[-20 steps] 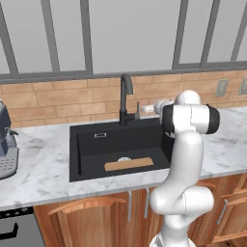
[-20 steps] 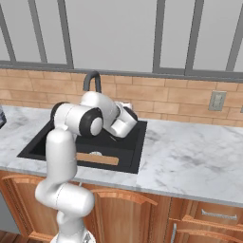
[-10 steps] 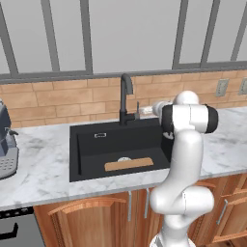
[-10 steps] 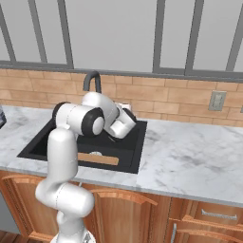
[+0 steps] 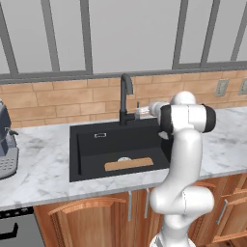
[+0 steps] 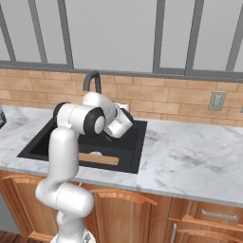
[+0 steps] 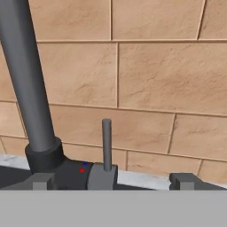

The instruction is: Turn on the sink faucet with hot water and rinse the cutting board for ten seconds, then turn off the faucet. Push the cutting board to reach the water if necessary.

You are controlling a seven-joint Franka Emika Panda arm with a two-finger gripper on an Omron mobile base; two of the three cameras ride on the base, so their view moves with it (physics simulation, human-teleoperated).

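The black gooseneck sink faucet [image 5: 124, 96] stands behind the black sink [image 5: 87, 159]; no water runs from it. Near the basin's front wall, the tan cutting board [image 5: 129, 164] lies flat on the bottom, also seen from the right [image 6: 98, 159]. My gripper [image 5: 140, 112] hovers just right of the faucet base, at lever height. In the hand view the gripper [image 7: 114, 181] is open, and the small upright lever handle [image 7: 106, 144] stands between its fingertips [image 7: 42, 181], with the faucet stem [image 7: 26, 80] to the left. Whether a finger touches the lever I cannot tell.
A coffee machine [image 5: 6, 140] sits on the marble counter at far left. The brick backsplash [image 7: 155, 88] is close behind the lever. A wall outlet [image 6: 217, 100] is at the right, above a wide stretch of counter [image 6: 190, 152].
The hand has edged slightly left and down toward the faucet base. The cutting board has not moved.
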